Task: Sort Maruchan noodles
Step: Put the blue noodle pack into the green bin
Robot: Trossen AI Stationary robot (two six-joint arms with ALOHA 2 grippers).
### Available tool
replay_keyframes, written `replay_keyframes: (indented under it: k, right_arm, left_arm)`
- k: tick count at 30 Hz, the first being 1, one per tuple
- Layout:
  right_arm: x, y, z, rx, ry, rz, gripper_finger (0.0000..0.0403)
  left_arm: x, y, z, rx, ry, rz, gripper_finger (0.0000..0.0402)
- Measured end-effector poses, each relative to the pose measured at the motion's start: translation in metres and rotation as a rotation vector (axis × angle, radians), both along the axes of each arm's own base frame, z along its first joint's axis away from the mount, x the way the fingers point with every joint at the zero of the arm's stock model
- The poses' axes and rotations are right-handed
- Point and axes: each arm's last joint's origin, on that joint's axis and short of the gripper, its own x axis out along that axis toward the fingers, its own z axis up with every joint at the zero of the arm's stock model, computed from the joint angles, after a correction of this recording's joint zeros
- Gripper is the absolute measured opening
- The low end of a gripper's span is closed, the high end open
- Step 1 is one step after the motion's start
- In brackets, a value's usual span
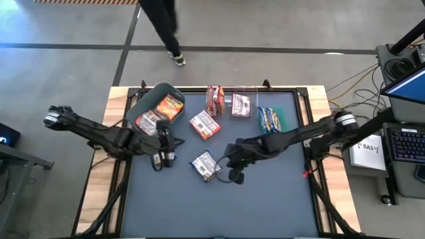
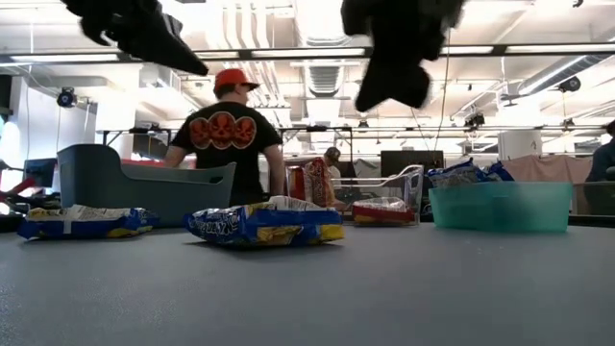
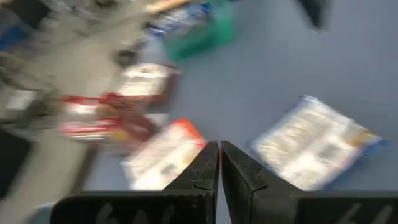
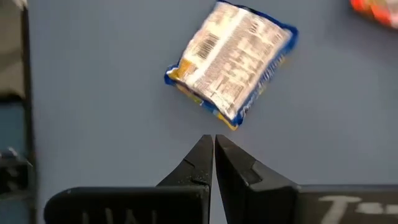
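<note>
**Two shut grippers, one loose blue packet between them**

Two arms hang over the grey table. Left gripper is closed and empty near the grey bin. Right gripper, also closed and empty, sits just beside the blue-and-white noodle packet. That packet lies mid-table, ahead of the right fingertips, long axis slanted across their line. Right arm looks nearer.

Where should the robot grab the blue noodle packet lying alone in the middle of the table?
Probably from straight above, across its narrower width. The blue packet lies flat and apart from the others, label side down, and the shut right tool would need to open first.
</note>
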Motion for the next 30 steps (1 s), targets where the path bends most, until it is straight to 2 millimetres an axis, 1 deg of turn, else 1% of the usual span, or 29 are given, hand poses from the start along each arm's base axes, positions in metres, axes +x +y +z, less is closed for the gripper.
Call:
replay_keyframes:
  k: [3,6,9,11,14,16,19,24,26,30]
  right_arm:
    - [-0.014,-0.004,-0.011,0.103,-0.031,-0.119,0.0008]
    - [-0.019,-0.005,-0.027,0.174,-0.064,-0.192,0.0009]
    - [-0.016,-0.005,-0.037,0.223,-0.132,-0.232,0.0011]
    - [-0.012,-0.007,-0.044,0.240,-0.153,-0.251,0.0020]
    - [-0.004,-0.012,-0.057,0.245,-0.142,-0.289,0.0048]
    - [0.001,-0.016,-0.064,0.250,-0.120,-0.332,0.0076]
    - [0.016,-0.021,-0.072,0.248,-0.105,-0.359,0.0122]
    - [0.042,-0.027,-0.080,0.215,-0.088,-0.359,0.0191]
    - [0.050,-0.031,-0.083,0.191,-0.059,-0.356,0.0212]
    - [0.059,-0.035,-0.093,0.154,0.034,-0.364,0.0243]
  left_arm:
    - [0.008,-0.008,-0.016,-0.163,0.078,-0.105,0.0000]
    - [0.017,-0.018,-0.041,-0.305,0.186,-0.165,0.0000]
    - [0.028,-0.027,-0.065,-0.317,0.266,-0.157,0.0000]
    - [0.038,-0.030,-0.080,-0.307,0.297,-0.153,0.0000]
    - [0.049,-0.034,-0.101,-0.281,0.350,-0.152,0.0000]
    - [0.056,-0.036,-0.111,-0.271,0.382,-0.148,0.0000]
    - [0.061,-0.039,-0.120,-0.278,0.419,-0.156,0.0000]
    - [0.063,-0.041,-0.124,-0.333,0.427,-0.180,0.0000]
    - [0.062,-0.040,-0.125,-0.344,0.431,-0.167,0.0000]
    - [0.062,-0.041,-0.125,-0.353,0.419,-0.164,0.0000]
